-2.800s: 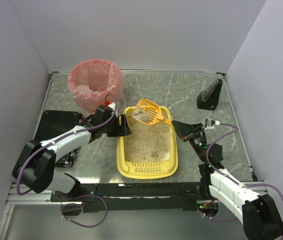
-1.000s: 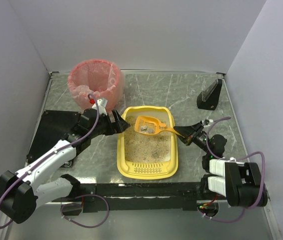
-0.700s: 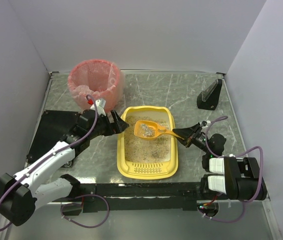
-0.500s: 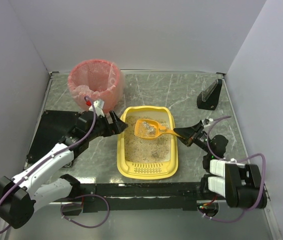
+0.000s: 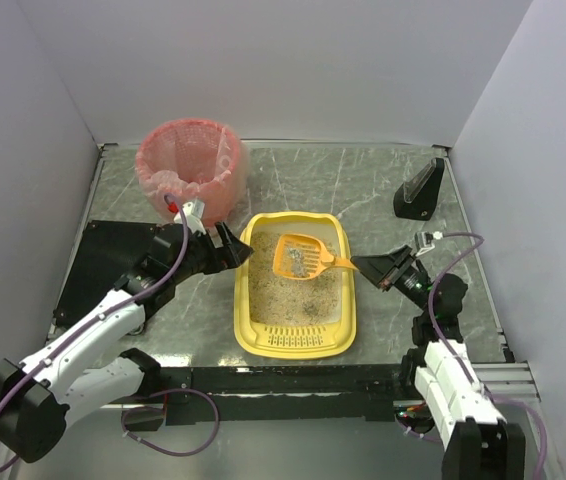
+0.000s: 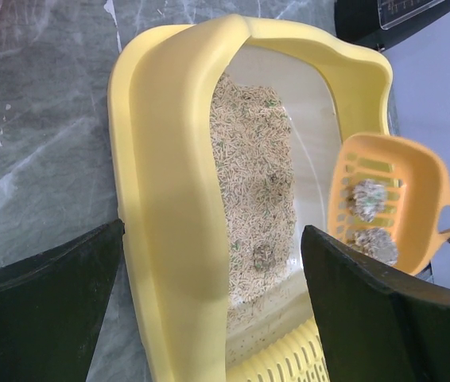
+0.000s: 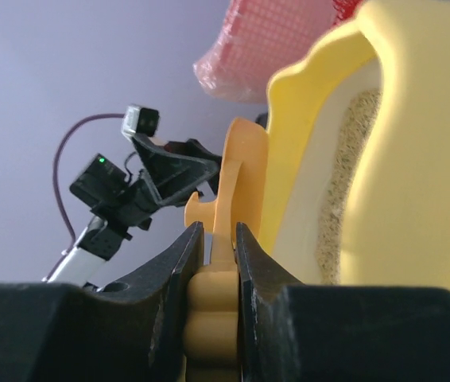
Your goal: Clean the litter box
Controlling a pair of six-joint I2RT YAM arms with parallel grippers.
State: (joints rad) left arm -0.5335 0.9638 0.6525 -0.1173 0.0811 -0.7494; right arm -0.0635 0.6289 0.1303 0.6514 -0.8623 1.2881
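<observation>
- Litter box (image 5: 293, 342) lies in the middle of the bench (image 5: 363, 190), its long axis running near to far and its slotted lip at the near end.
- Right tool (image 5: 360, 265) is clamped on the handle of the orange scoop (image 5: 301, 257), which holds grey clumps above the litter.
- Left tool (image 5: 233, 247) stands wide apart, just left of the box's far-left rim.
- Earlier the scoop hung over the far rim; it has since come nearer.

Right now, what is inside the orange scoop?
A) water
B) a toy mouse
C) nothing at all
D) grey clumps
D: the left wrist view shows two grey clumps lying in the orange scoop, which the right pincer holds by its handle over the litter box.
</observation>
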